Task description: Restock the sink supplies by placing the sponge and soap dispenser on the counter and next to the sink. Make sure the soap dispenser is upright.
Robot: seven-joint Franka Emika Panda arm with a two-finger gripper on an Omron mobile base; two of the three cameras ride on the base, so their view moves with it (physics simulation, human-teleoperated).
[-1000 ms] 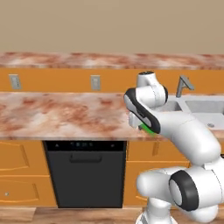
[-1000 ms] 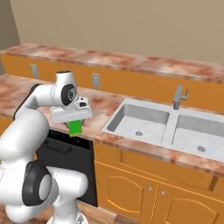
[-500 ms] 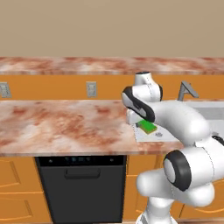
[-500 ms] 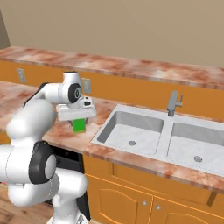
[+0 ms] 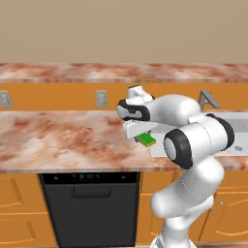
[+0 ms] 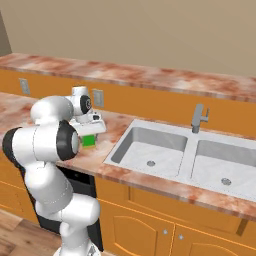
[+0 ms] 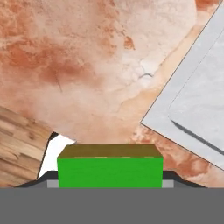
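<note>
Hand view puts the sponge between the finger tips, its green face spanning the gap, so the gripper is judged clenched on the sponge. Below it lies the counter, with the sink rim crossing the upper right and wooden floor showing at lower left past the counter's front edge.

Left base view shows the sponge carried under the gripper, over the counter just beside the sink's left rim. Right base view agrees: sponge under the gripper, above the counter, near the basin. Height above the stone cannot be told exactly.

Risks, as judged:
- Release from height: a light block may bounce or slide over the rim into the basin, or off the front edge to the floor.
- Drift toward the sink before release would drop it in the basin.
- Lowering too far would press the fingers against the stone.

Soap dispenser: still to be placed.
</note>
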